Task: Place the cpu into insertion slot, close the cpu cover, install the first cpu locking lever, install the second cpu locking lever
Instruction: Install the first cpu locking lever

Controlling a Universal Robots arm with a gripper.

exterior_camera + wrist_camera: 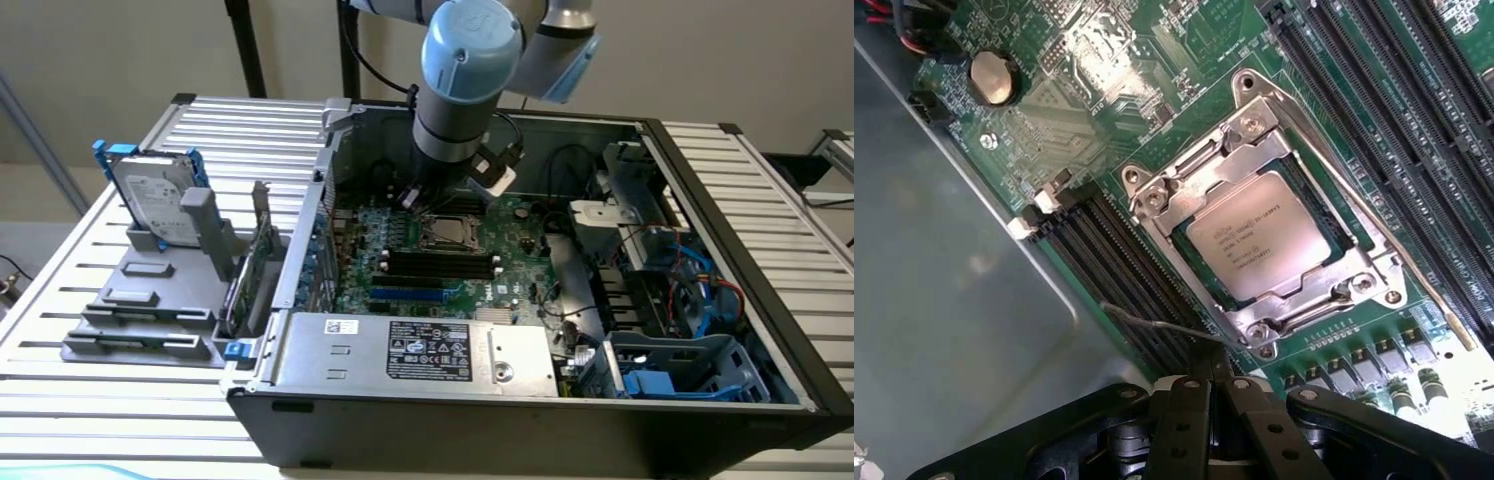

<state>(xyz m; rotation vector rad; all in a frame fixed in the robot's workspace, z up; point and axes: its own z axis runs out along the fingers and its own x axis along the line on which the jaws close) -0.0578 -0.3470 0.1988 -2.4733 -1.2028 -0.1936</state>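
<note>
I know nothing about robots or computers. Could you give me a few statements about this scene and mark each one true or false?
1. The cpu sits in the insertion slot. True.
2. The cpu cover stands raised. False: it lies down over the cpu, which shows through its window.
3. The hard drive lies inside the case. False: it stands on a grey holder outside the case, at the exterior view's left.
4. A round coin battery sits on the green board. True.
5. The gripper is close to the cpu cover. True.
</note>
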